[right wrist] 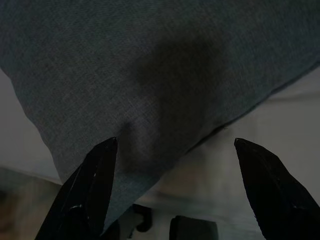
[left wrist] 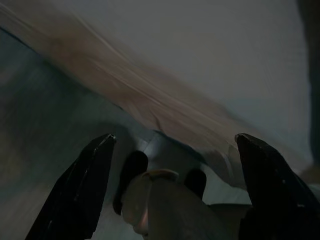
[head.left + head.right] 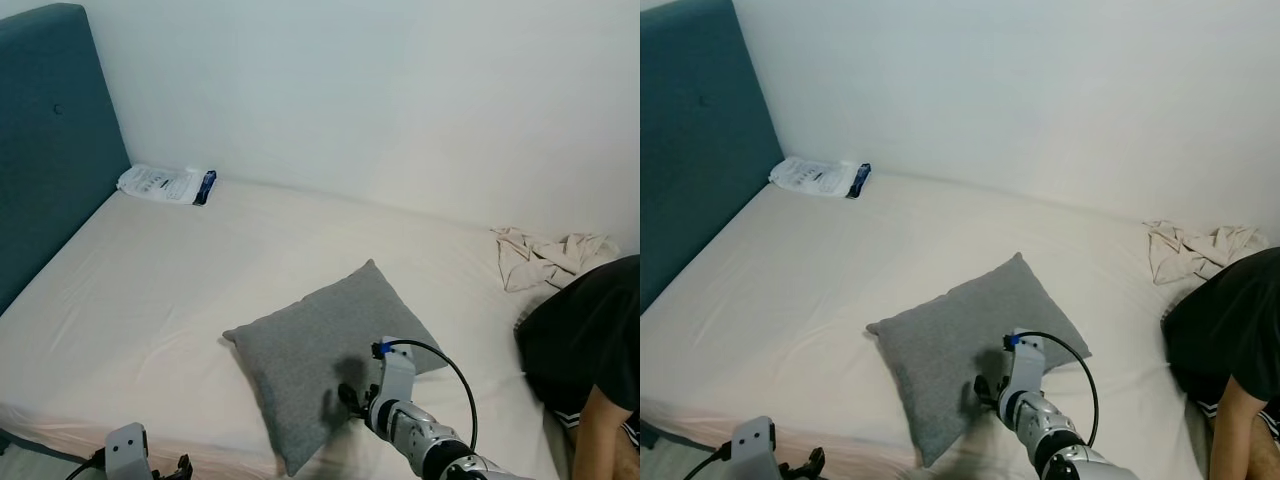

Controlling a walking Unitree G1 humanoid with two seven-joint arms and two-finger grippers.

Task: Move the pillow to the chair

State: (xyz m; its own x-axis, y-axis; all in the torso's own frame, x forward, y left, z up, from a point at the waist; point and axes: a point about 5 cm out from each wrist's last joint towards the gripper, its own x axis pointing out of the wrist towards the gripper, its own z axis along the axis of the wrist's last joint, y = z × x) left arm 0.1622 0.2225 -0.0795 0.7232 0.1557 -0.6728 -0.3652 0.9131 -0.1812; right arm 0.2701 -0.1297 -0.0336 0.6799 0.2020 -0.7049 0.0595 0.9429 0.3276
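Centrally on the near part of a wide bed covered in a pale cream sheet [image 3: 200, 270], a square grey fabric pillow [image 3: 310, 345] is seen lying flat, turned so that one corner points far and another points toward the near edge of the mattress. The right gripper [image 3: 340, 398], at the end of a silver arm with a looped black cable, is held just over the near right part of the pillow, where its dark shadow is cast on the grey cloth. In the right wrist view the two black fingers [image 1: 87, 192] are spread wide apart with nothing between them, and the pillow's near edge and the sheet beside it are seen beyond them. The left gripper [image 2: 170, 195] is held low at the near left, beside the bed's edge; its fingers are likewise spread and empty in the blurred left wrist view. A teal upholstered headboard [image 3: 50, 140] stands along the left side. A white plastic packet with a blue end [image 3: 165, 184] lies at the far left corner against the white wall. A crumpled beige cloth [image 3: 545, 257] is bunched at the far right. A person in dark clothing [image 3: 590, 340] is seated at the right edge.
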